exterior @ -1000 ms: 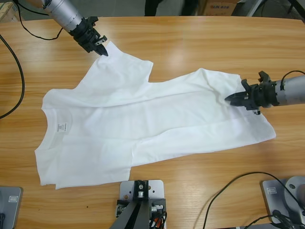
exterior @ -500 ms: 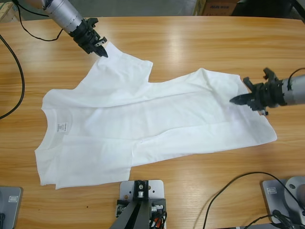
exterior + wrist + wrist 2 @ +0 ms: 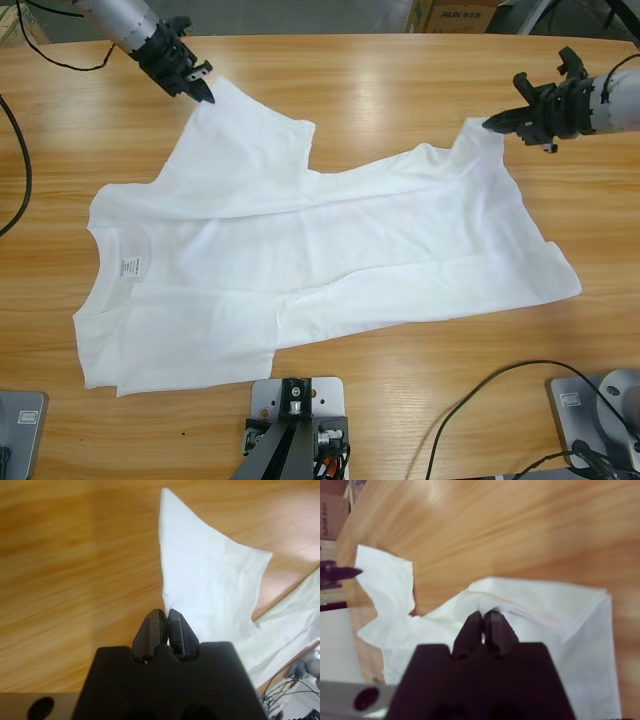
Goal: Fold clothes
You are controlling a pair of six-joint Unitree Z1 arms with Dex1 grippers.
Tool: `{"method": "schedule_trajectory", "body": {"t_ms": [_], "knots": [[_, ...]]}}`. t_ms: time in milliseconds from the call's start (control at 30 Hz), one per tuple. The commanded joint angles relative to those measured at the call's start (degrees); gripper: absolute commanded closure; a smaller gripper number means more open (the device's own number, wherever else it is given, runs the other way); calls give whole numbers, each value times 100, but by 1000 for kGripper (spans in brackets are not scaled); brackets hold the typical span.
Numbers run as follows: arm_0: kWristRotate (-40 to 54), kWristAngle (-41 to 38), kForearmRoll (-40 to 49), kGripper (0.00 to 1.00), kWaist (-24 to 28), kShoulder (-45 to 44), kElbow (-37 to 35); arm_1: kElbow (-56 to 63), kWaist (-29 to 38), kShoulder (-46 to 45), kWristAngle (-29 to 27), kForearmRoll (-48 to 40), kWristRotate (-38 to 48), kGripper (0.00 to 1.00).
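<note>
Soft white T-shirt (image 3: 300, 260) — left pincer (image 3: 203, 92) and right pincer (image 3: 492, 124) each clamp its thin cloth.

Your left gripper (image 3: 164, 617): jaws pressed together, pinching edge of white T-shirt (image 3: 210, 585). Cloth runs up from jaw tips to pointed corner near top of view, widens toward right. Second fold of it crosses lower right. Wooden table (image 3: 75, 580) fills left side. Cables (image 3: 287, 680) at bottom right corner.
</note>
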Motion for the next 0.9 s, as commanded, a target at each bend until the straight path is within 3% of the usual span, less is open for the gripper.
{"method": "schedule_trajectory", "body": {"t_ms": [33, 333, 900], "knots": [[-97, 310, -135, 1000, 121, -132, 261, -94, -399, 755, 333, -819, -106, 1000], [-62, 500, -158, 1000, 390, -385, 596, -337, -522, 1324, 1150, -1762, -92, 1000], [-366, 1046, -1194, 1000, 544, -933, 1746, -894, -733, 2042, 1338, -1997, -52, 1000]]}}
